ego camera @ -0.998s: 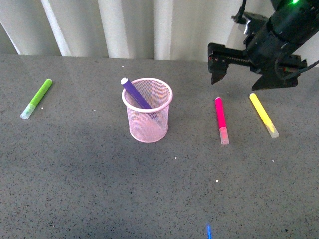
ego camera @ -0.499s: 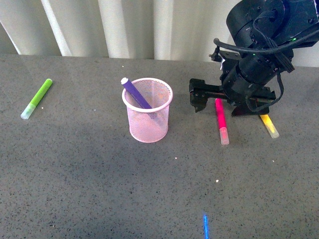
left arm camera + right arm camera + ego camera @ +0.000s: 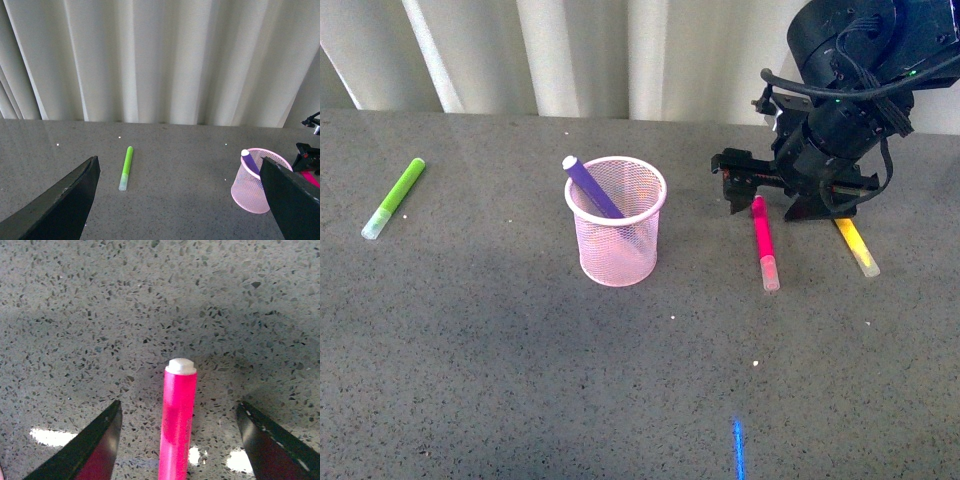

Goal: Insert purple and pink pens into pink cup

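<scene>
Right wrist view showed the right gripper (image 3: 179, 407) spread wide astride the pink pen (image 3: 178, 420), which lay flat, long axis near-to-far, right of the pink cup (image 3: 618, 255); that arm was nearer.

Soft, even light; glare patches shine on the speckled grey tabletop (image 3: 100, 315) between and beside the right pincer's (image 3: 178, 410) soft-edged dark fingers (image 3: 95, 445).

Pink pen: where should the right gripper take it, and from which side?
Grip the pink pen on its magenta barrel near the far end, coming straight down. It lies flat on the table, and the right gripper, fingers open, straddles its width there.
</scene>
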Controlling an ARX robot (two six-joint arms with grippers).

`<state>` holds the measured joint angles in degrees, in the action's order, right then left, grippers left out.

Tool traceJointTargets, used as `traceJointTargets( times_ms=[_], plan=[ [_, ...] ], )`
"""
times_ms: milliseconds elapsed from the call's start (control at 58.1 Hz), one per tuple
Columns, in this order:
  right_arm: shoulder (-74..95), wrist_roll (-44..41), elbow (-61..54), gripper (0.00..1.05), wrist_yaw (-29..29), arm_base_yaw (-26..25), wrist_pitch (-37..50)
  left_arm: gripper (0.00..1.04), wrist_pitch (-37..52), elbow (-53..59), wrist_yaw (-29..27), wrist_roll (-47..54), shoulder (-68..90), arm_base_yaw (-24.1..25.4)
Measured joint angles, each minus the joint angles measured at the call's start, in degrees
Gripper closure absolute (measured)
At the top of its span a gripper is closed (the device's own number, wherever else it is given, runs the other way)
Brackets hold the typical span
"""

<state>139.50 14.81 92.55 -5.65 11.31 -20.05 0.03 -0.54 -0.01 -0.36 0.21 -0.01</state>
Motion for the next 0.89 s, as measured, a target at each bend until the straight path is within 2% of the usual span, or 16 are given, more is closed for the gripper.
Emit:
traceJointTargets(
  times_ms=[293,361,637,843,895],
  plan=[
    [0.13,0.07,0.2,0.86,-0.83,-1.64,-0.04,0.07,0.0,0.0,0.0,0.0,0.0,0.0],
    [0.11,0.07,0.2,0.93,-1.33,-1.9,-0.02,0.07,0.0,0.0,0.0,0.0,0.0,0.0],
    [-1.14,0.48,-1.53,0.94,-2.05,-3.02,2.95,0.07,0.0,0.0,0.0,0.0,0.0,0.0],
    [-10.4,4.07,-10.38,0.94,-4.09,-3.48,20.68,0.07,0.0,0.0,0.02,0.0,0.0,0.0],
    [-14.88,4.81,-13.38,0.94,-6.21,-3.43,26.14,0.07,0.0,0.0,0.0,0.0,0.0,0.0]
  ],
)
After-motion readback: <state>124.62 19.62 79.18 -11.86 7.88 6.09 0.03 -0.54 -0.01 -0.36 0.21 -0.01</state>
